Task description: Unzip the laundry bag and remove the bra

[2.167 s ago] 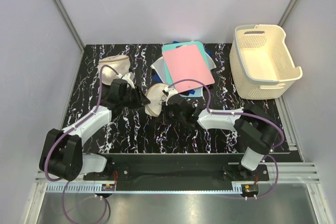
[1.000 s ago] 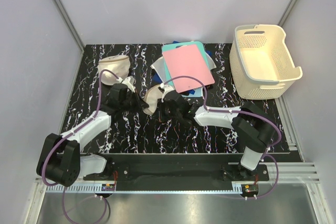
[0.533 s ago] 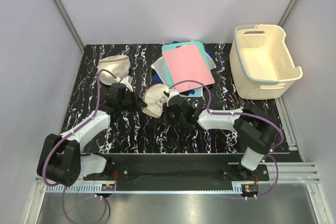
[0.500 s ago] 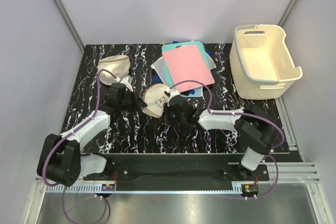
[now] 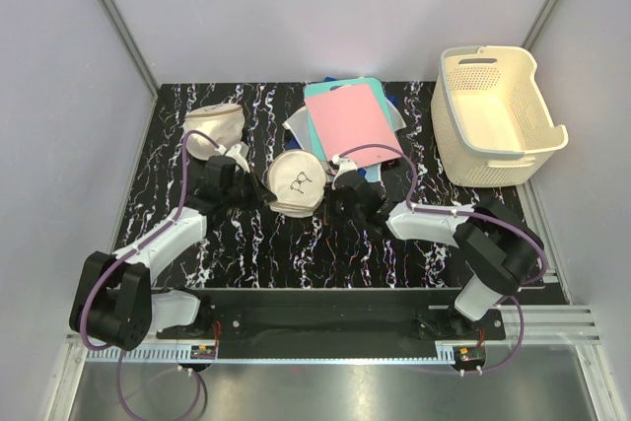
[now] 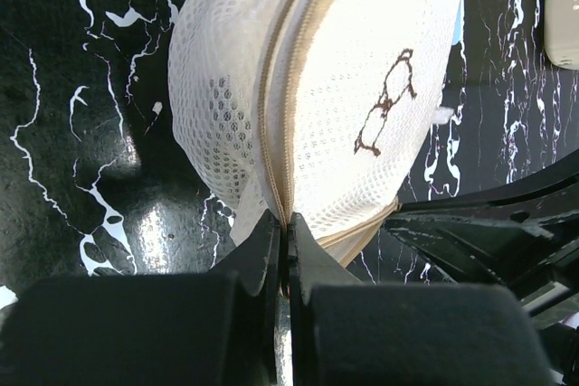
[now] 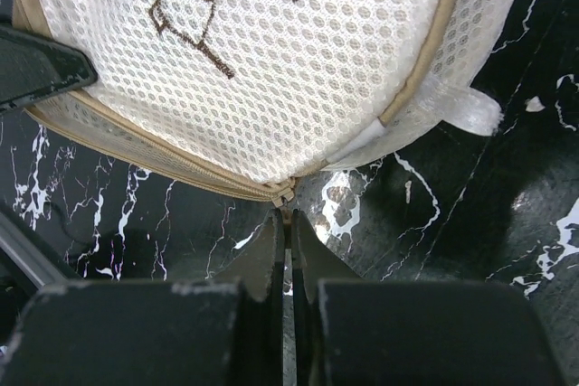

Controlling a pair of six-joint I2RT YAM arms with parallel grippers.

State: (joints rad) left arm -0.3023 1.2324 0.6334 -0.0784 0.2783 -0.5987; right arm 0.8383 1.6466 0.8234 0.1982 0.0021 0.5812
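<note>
Jaws on the right gripper (image 7: pixel 288 223) are standing pressed together. The zipper pull (image 7: pixel 284 194) is sitting right at their tips, seemingly nipped between them, though the tab is too small to be sure how deep the bite is. The left gripper (image 6: pixel 282 223) is likewise closed tight, pinching the rim seam of the laundry bag (image 5: pixel 294 182) where the zipper (image 6: pixel 288 97) is running down into its tips.

The bag is lying dome-up on the black marbled table (image 5: pixel 276 253) between the two grippers, with the squiggle (image 6: pixel 387 101) facing upward. The zipper is looking parted along the stretch between the two grippers. The bra is not showing anywhere; I am judging it to be inside, since the mesh is revealing nothing.

The step in hand is opening the zipper. Doing it well is likely meaning that the left is anchoring the seam firmly while the right is drawing the pull around the rim's curve rather than straight away, staying low so the bag is not lifting. Mesh bunching ahead of the slider, or the tab slipping from the tips, are the risks.

Farther out, a plain pouch (image 5: pixel 214 128) is resting behind the left arm, coloured boards (image 5: pixel 353 120) are lying just beyond the bag, and a cream basket (image 5: pixel 483 160) is standing well apart on the right.
</note>
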